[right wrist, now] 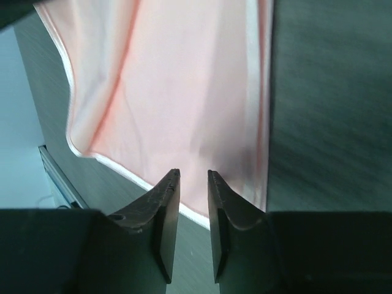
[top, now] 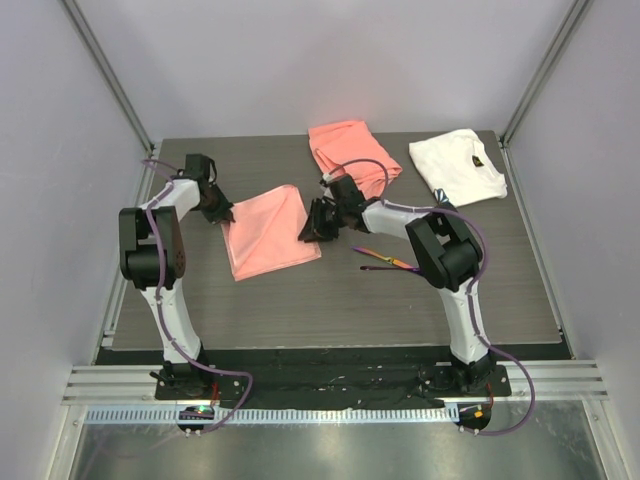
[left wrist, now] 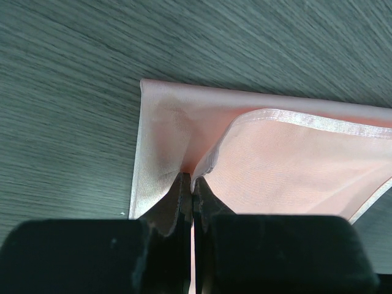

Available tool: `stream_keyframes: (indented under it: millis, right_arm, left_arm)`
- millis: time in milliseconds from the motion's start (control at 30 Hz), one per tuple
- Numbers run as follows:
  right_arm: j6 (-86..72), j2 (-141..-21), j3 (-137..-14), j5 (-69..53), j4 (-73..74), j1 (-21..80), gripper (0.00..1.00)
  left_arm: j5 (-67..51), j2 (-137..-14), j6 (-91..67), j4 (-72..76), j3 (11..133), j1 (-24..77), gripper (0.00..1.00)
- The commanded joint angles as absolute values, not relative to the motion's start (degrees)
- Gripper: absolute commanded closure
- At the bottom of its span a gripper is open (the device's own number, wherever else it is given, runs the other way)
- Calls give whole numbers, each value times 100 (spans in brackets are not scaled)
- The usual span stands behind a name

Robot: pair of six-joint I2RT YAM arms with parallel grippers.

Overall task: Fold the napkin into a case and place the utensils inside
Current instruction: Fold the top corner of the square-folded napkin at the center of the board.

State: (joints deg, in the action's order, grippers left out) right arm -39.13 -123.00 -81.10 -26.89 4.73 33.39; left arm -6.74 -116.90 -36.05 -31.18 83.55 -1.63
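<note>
The pale-pink napkin (top: 270,235) lies folded over, nearer the arms than the coral-orange cloth (top: 352,152) and to its left. The left gripper (left wrist: 193,185) pinches its edge tight. At the opposite edge, the right gripper (right wrist: 193,176) has its fingers slightly parted, holding nothing.

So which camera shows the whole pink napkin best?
The top camera: the whole napkin is in view there, folded over, every edge showing. The left wrist view shows only the part near one corner, pinched in the left gripper; the right wrist view shows just one hemmed end.
</note>
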Motion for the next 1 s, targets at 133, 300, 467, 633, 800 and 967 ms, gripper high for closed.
stream_keyframes:
  millis: [133, 300, 467, 633, 800, 967]
  right_arm:
    - [-3920, -13314, -9878, -2637, 27, 3375, 58]
    - [-4095, -13772, -10511, -2759, -605, 3375, 53]
    - [-4236, -14123, -10986, -2857, -869, 3401, 52]
    - [-4298, -14326, -11355, -2725, -1124, 3436, 62]
    - [-4552, -14475, -11583, -2664, -1546, 3463, 80]
    - [-4763, -15187, -12601, -2558, -1416, 3454, 83]
  left_arm:
    - [-773, -11733, -3709, -3155, 8429, -176, 97]
    - [-721, -11751, -3656, -3208, 8481, -176, 97]
    - [-703, -11698, -3639, -3217, 8517, -184, 97]
    - [-782, -11733, -3683, -3226, 8578, -176, 97]
    - [-826, -11716, -3718, -3199, 8569, -185, 97]
    - [-888, -11690, -3753, -3173, 8552, -185, 97]
